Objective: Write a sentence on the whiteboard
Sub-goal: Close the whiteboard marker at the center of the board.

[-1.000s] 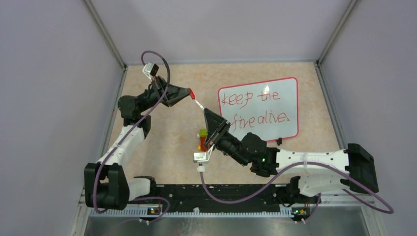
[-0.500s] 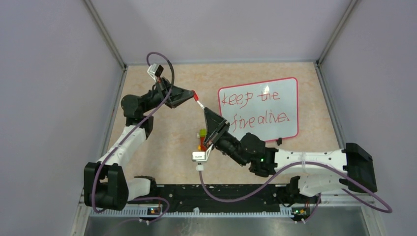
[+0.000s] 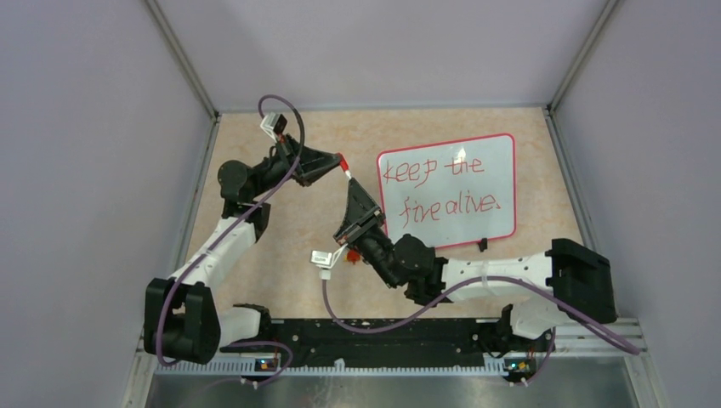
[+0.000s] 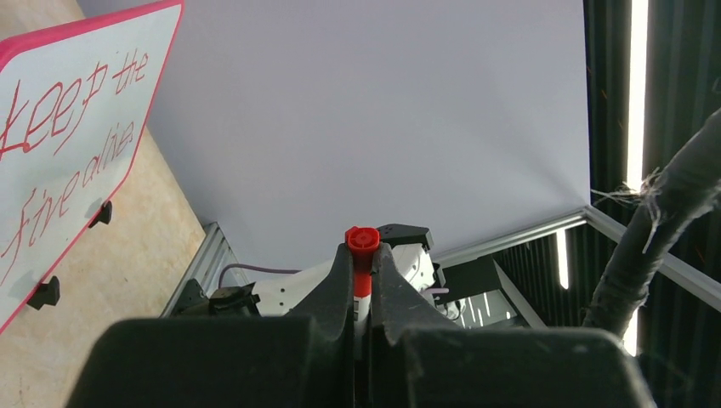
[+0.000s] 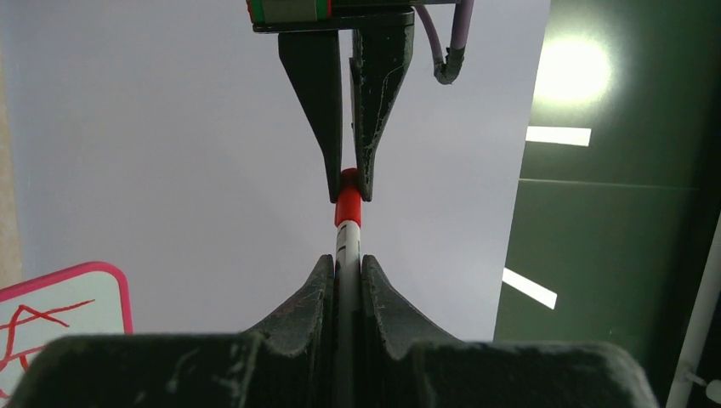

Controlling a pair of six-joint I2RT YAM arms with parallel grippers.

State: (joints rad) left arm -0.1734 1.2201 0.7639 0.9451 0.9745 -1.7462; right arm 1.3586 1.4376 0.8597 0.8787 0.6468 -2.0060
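The whiteboard [image 3: 503, 183] lies flat at the right, with "keep the fire alive." written on it in red. It also shows in the left wrist view [image 4: 127, 93] and the right wrist view [image 5: 81, 297]. A white marker [image 3: 348, 173] with a red cap [image 3: 343, 159] spans the gap between both grippers, left of the board and above the table. My left gripper [image 3: 341, 160] is shut on the red cap [image 4: 362, 239]. My right gripper [image 3: 351, 184] is shut on the marker's barrel [image 5: 347, 242]. In the right wrist view the cap [image 5: 347, 208] sits on the barrel's end, pinched by the left gripper [image 5: 347, 191].
Two black clip feet, one of them [image 3: 482, 245], sit at the board's near edge. A small red bit [image 3: 342, 252] shows under my right wrist. Grey walls close in the beige table [image 3: 281, 255] on three sides. A black rail [image 3: 374, 333] runs along the near edge.
My left gripper has moved right with the cap. My right arm has swung left and forward, its gripper turning a little. The two grippers have come closer together along the marker.
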